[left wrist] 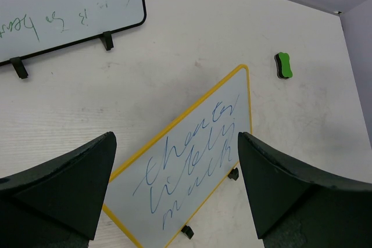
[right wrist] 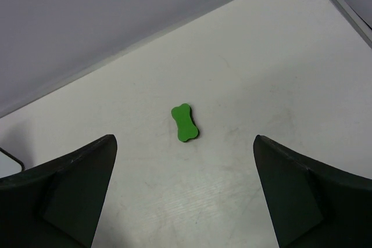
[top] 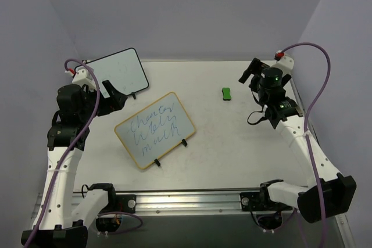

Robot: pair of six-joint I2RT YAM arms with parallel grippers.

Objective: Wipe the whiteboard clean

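table in the top view carries the whiteboard, which lies flat a little left of the middle and is turned at an angle. its yellow frame surrounds three lines of blue handwriting, and two black feet sit on its near long edge. a black-framed board lies behind it at the far left, apart from it. a green eraser lies on the far right part of the table, well apart from the whiteboard. the left gripper hovers at the near edge of the black-framed board, just beyond the whiteboard's far left corner. the right gripper hangs just right of the eraser. in the left wrist view the two dark fingers stand wide apart, released, with nothing between them. the whiteboard lies on the table below the gap, the eraser shows at upper right, and the black-framed board with faint green marks shows at upper left. in the right wrist view the claw is likewise released and holds nothing. the bone-shaped eraser lies on bare table beyond the gap, touching neither finger.
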